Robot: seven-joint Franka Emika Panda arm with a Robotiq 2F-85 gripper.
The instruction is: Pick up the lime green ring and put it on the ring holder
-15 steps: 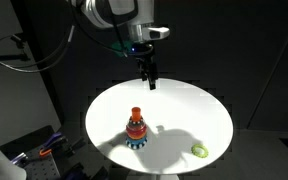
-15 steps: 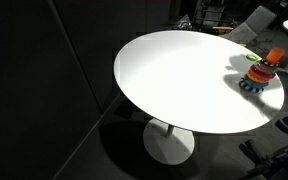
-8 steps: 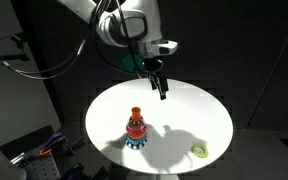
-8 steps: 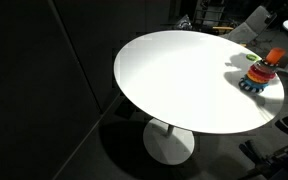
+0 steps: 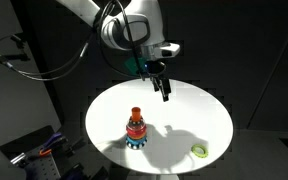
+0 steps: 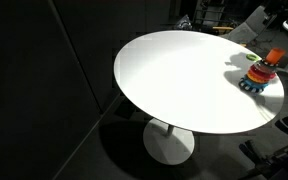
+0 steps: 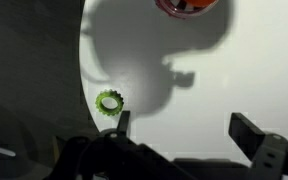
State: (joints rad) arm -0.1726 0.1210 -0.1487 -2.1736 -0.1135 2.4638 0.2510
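The lime green ring [image 5: 199,151] lies flat on the round white table [image 5: 184,105] near its front right edge; in the wrist view it [image 7: 109,102] sits just beyond my left fingertip. The ring holder [image 5: 135,129], a blue scalloped base with red and orange rings and an orange top, stands near the table's front left; it also shows in an exterior view [image 6: 261,72] and partly at the wrist view's top edge [image 7: 187,6]. My gripper [image 5: 164,91] hangs high above the table's far side, open and empty, with nothing between the fingers [image 7: 184,128].
The table stands on a white pedestal [image 6: 170,140] in a dark room. Cables hang above clutter at the left [image 5: 39,150]. Dark equipment stands behind the table [image 6: 214,15].
My gripper has moved toward the ring and a little lower over the table's far side. The ring and the ring holder have not moved.
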